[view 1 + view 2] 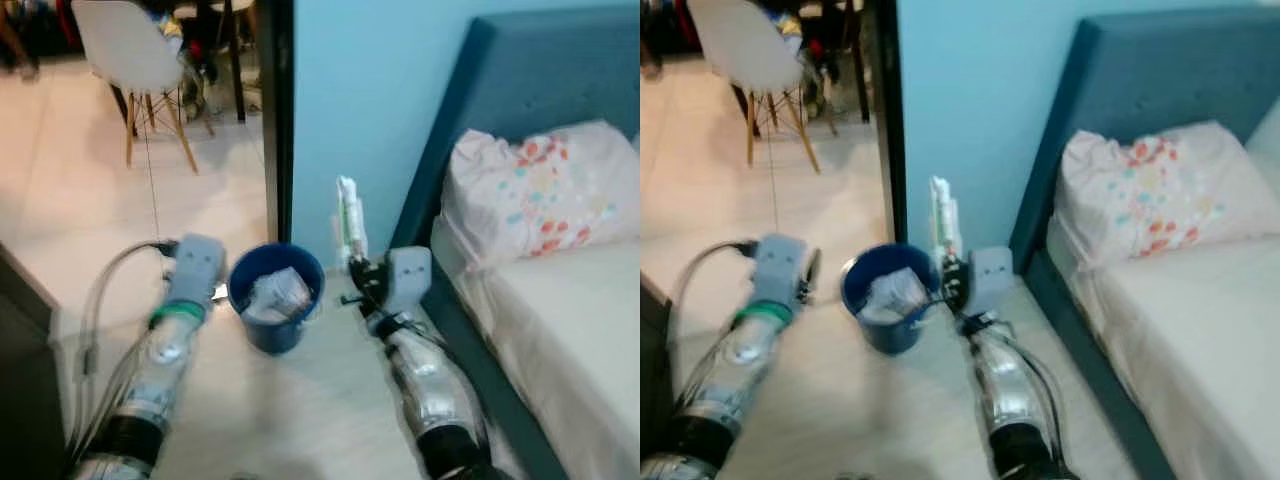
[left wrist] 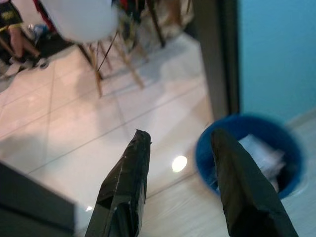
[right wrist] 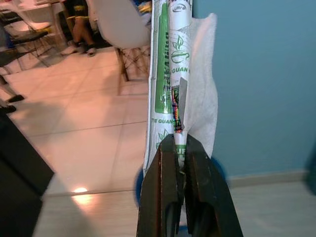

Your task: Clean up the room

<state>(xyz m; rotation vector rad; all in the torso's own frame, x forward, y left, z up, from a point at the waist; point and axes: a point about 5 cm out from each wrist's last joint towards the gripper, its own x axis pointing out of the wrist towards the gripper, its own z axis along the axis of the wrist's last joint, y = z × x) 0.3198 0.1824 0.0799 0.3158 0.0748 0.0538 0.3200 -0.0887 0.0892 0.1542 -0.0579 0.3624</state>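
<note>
A blue bin (image 1: 275, 295) with crumpled white paper inside stands on the pale floor by the light blue wall. My right gripper (image 1: 352, 268) is shut on a flattened white-and-green wrapper (image 1: 348, 220) that stands upright, just right of the bin's rim. The right wrist view has the wrapper (image 3: 173, 64) pinched between the two black fingers (image 3: 165, 197). My left gripper (image 2: 180, 168) is open and empty, held left of the bin (image 2: 249, 153) above the floor tiles.
A blue bed frame (image 1: 470, 130) with a white mattress and a flowered pillow (image 1: 545, 190) is on the right. A dark door frame (image 1: 278, 110) opens to a tiled room with a white chair (image 1: 135, 60) and a seated person's legs (image 3: 79, 29). Dark furniture (image 1: 20, 380) is at my left.
</note>
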